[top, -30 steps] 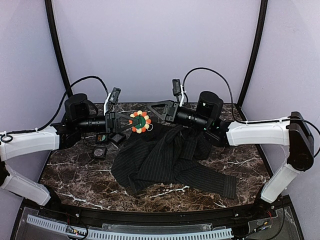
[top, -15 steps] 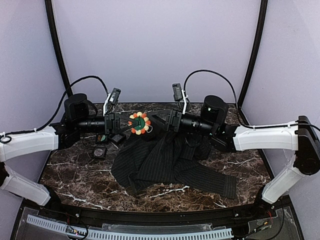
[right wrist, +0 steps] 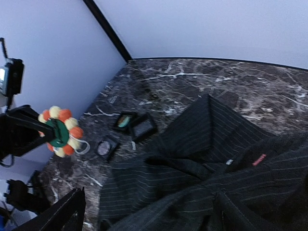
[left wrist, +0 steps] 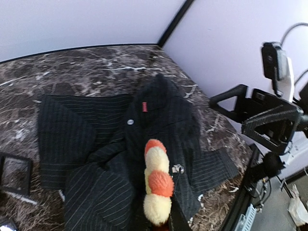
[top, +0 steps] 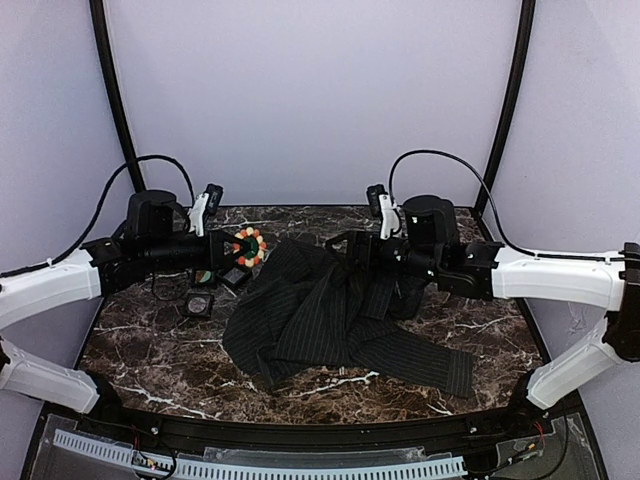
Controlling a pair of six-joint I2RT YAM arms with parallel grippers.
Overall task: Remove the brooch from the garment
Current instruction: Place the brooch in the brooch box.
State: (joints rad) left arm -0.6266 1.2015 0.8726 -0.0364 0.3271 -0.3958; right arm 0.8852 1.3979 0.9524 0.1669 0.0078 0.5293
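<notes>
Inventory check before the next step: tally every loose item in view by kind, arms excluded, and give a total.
Brooch: 1
Garment: 1
Small black boxes: 3
Total: 5

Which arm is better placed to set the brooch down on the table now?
The left. The left gripper is shut on the brooch, which hangs clear of the garment, so it only needs to lower it to the table. The right gripper is open and holds nothing.
</notes>
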